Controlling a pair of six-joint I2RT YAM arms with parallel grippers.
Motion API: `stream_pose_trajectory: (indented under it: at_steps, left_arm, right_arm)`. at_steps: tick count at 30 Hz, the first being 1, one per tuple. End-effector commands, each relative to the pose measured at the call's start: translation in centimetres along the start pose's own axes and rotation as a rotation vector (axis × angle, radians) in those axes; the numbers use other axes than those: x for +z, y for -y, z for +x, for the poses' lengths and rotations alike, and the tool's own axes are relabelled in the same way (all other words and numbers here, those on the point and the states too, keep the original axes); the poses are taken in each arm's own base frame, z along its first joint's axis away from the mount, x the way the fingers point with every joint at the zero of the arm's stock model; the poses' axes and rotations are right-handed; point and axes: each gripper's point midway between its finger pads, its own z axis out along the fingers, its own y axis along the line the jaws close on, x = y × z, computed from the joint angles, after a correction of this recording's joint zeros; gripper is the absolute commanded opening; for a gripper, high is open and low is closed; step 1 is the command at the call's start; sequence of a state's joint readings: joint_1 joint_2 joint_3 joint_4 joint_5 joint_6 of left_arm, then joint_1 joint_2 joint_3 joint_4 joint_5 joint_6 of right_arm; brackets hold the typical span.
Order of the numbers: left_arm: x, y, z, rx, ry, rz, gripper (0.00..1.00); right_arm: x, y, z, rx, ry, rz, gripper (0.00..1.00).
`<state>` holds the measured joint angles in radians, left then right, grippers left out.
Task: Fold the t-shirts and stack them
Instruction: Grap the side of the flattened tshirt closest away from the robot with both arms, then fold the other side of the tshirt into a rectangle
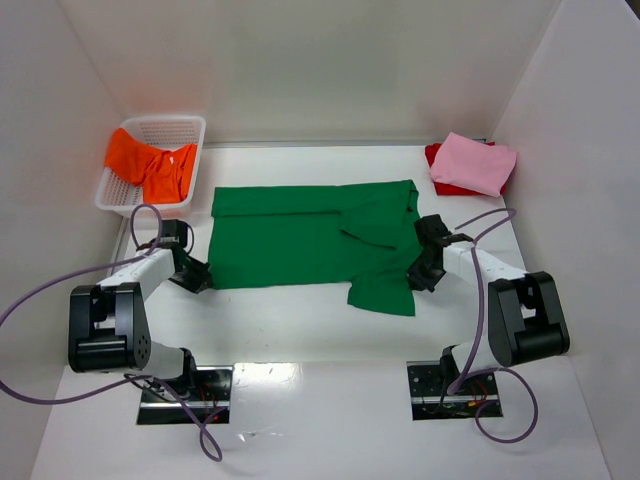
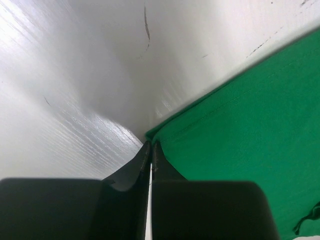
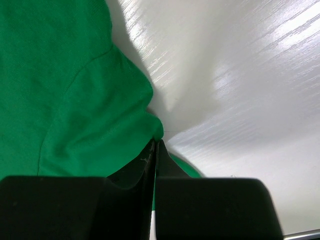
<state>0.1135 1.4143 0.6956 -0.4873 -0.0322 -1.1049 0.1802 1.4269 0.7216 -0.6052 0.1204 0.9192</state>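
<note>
The green t-shirt [image 1: 300, 240] lies spread flat mid-table, with its right sleeve folded in and a flap hanging toward the front right. My left gripper [image 1: 195, 275] is shut on its near-left corner [image 2: 160, 131], low on the table, and the jaws [image 2: 151, 145] meet at the hem. My right gripper [image 1: 420, 272] is shut on the shirt's right edge [image 3: 150, 125], with cloth on both sides of the closed tips [image 3: 156, 142]. An orange t-shirt [image 1: 150, 165] lies in the basket. A pink t-shirt [image 1: 473, 162] lies folded on a red one [image 1: 440, 185] at the back right.
The white mesh basket [image 1: 165, 122] stands at the back left, close to the left wall. White walls enclose the table on the left, back and right. Purple cables loop beside both arm bases.
</note>
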Motion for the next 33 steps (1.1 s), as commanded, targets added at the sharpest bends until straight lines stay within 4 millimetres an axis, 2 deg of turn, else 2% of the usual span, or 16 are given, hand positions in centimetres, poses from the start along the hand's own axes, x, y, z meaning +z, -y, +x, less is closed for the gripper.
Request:
stream_pose_trajectory:
  at_steps: [1, 3, 8, 14, 17, 25, 30, 33]
  left_arm:
    - [-0.9, 0.7, -1.0, -0.009, 0.048, 0.027, 0.0]
    - [-1.5, 1.1, -1.7, 0.01, 0.082, 0.044, 0.0]
    - [-3.8, 4.3, -3.6, 0.069, 0.138, 0.142, 0.0]
    - [-6.4, 7.0, -5.6, 0.155, 0.21, 0.227, 0.0]
    - [-7.1, 8.7, -6.3, 0.181, 0.218, 0.265, 0.0]
    - [-7.9, 13.6, -8.2, 0.242, 0.24, 0.376, 0.0]
    - [-7.1, 16.1, -9.4, 0.249, 0.246, 0.404, 0.0]
    - [-6.5, 17.4, -10.2, 0.255, 0.253, 0.41, 0.0]
  right_arm:
    - [-1.3, -0.6, -1.3, 0.011, 0.054, -0.037, 0.0]
    - [-1.7, -0.8, -1.5, 0.023, 0.066, -0.055, 0.0]
    - [-2.5, -1.9, -2.2, 0.027, 0.075, -0.083, 0.0]
    - [-4.3, -2.9, -4.2, 0.038, 0.139, -0.115, 0.0]
    - [-5.5, -4.1, -5.9, 0.048, 0.177, -0.156, 0.0]
    - [-8.2, -7.5, -11.6, 0.069, 0.292, -0.24, 0.0]
    - [-8.4, -9.6, -14.7, 0.072, 0.344, -0.277, 0.0]
    - [-7.6, -10.8, -16.0, 0.068, 0.357, -0.284, 0.0]
